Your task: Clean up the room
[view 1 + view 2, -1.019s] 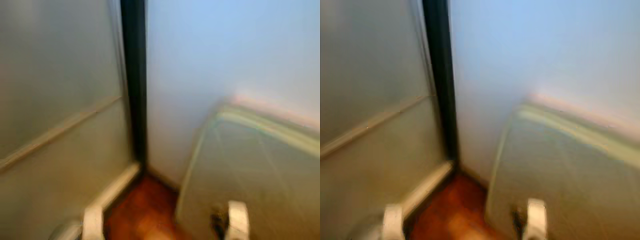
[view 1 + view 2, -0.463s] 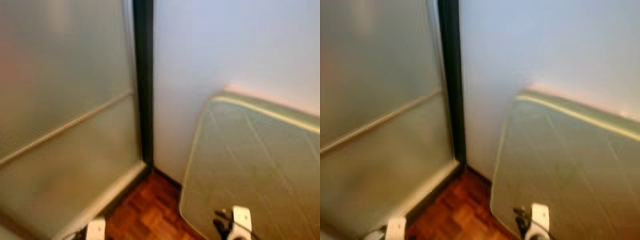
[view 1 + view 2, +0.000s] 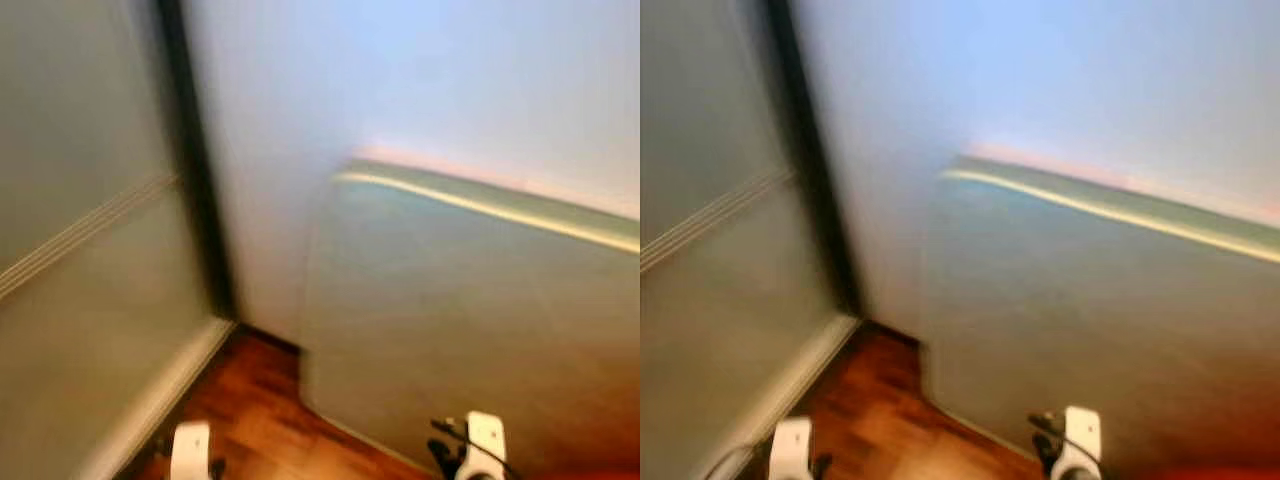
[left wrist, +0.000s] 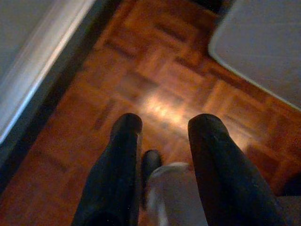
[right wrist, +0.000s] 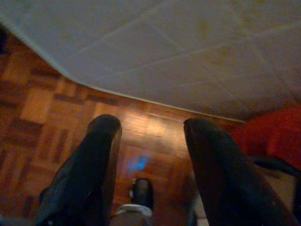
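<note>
A pale quilted mattress (image 3: 470, 330) leans against the wall (image 3: 400, 80) over parquet (image 4: 155, 84). Wrist views show the left gripper (image 4: 162, 127) and right gripper (image 5: 149, 129) spread, empty; the right reveals something red (image 5: 273, 136).

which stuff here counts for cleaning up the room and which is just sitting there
For the job:
left gripper, open, empty above the parquet floor
right gripper, open, empty near the mattress

Just there:
mattress, leaning on the wall
frosted sliding door
red object, too blurred to identify
</note>
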Motion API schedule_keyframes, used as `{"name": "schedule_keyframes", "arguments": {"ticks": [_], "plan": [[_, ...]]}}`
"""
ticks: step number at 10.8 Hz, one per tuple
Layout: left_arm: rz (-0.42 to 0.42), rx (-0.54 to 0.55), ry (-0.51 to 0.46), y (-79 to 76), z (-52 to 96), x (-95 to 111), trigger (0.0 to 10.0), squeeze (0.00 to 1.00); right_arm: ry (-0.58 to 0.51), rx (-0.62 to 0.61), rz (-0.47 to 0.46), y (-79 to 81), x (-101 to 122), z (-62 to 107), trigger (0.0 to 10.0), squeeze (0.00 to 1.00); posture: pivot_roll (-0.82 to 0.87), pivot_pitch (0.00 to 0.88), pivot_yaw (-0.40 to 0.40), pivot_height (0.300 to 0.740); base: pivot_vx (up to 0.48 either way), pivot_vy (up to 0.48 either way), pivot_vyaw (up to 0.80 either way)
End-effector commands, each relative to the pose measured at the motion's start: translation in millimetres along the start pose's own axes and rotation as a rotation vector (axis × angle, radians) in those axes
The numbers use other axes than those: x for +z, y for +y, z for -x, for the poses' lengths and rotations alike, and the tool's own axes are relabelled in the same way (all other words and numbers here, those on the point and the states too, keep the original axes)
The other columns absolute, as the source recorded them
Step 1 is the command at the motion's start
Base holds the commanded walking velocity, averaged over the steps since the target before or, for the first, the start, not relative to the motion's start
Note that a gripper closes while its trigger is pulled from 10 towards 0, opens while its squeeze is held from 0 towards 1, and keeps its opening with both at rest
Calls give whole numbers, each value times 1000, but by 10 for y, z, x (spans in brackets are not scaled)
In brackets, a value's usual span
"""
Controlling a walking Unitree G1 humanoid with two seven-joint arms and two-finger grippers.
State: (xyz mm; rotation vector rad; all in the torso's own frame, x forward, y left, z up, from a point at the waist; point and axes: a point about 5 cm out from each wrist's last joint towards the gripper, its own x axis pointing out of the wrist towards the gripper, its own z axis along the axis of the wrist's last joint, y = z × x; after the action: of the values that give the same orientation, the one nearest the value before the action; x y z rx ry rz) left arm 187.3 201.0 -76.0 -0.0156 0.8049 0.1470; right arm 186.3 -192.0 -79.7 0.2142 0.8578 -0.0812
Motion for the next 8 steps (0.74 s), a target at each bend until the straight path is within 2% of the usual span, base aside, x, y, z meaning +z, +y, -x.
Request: {"name": "schedule_keyframes", "arguments": {"ticks": [1, 3, 5, 6, 8], "plan": [[1, 8, 21, 19, 12, -49, 10000, 0, -2, -4, -5, 10, 22, -9, 10000, 0, 220, 0, -81, 740, 0, 0, -800], [-30, -1, 23, 46, 11, -42, 10000, 0, 3, -3, -8, 35, -6, -7, 10000, 0, 233, 15, -52, 740, 0, 0, -800], [-98, -6, 36, 174, 21, -46, 10000, 0, 33, -7, -48, 128, -155, 11, 10000, 0, 229, 31, 10, 740, 0, 0, -800], [-124, -5, 26, 238, 8, 17, 10000, 0, 54, -1, -63, 188, -247, 26, 10000, 0, 238, 42, 14, 740, 0, 0, -800], [-146, -13, 7, 212, -17, 96, 10000, 0, 79, -4, -60, 199, -331, 48, 10000, 0, 233, 44, 1, 740, 0, 0, -800]]}}
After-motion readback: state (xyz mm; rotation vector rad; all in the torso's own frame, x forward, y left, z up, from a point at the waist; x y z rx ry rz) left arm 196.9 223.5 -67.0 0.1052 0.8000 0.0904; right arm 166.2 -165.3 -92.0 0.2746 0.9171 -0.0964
